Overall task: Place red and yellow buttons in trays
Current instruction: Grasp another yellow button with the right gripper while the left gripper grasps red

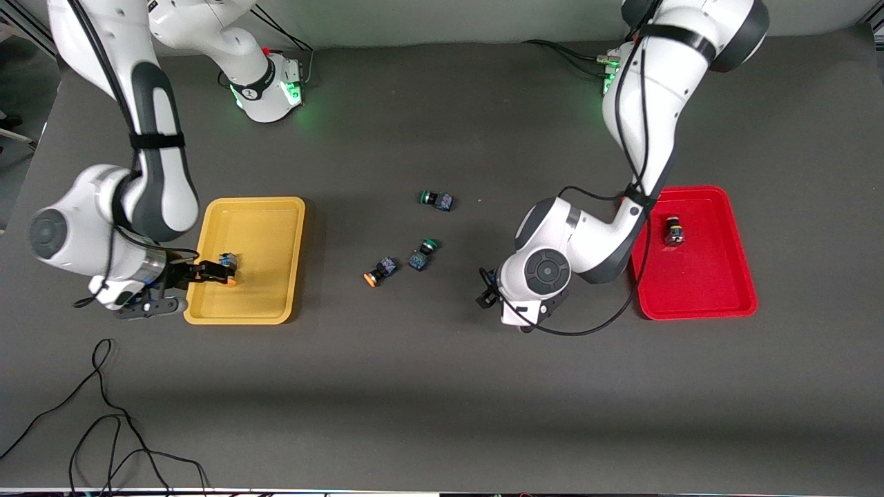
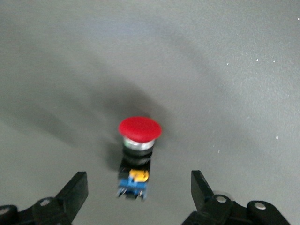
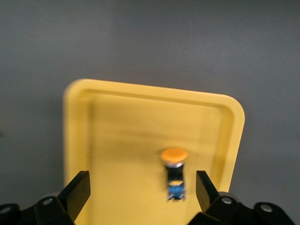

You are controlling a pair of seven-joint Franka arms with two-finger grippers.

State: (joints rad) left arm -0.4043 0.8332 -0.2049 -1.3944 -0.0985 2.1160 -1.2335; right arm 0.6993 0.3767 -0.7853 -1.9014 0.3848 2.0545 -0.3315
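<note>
Grey tabletop: my left gripper (image 2: 139,199) hangs open and empty over a red button (image 2: 139,136) lying on its side, centred between its fingers.

Trays: two, one yellow tray (image 1: 252,204) and one red tray (image 1: 697,310).

Push-button switches: I count six in all.
- Yellow caps: two, the first yellow button (image 3: 174,155) and the second yellow button (image 1: 378,272).
- Green caps: two, the first green button (image 1: 436,200) and the second green button (image 1: 421,255).
- Red caps: one certain, the red button (image 2: 139,129). The sixth switch (image 1: 675,231) is probably red too, but its cap is too dark to call.

Grippers: two, my left gripper (image 2: 138,174) and my right gripper (image 3: 142,174).
</note>
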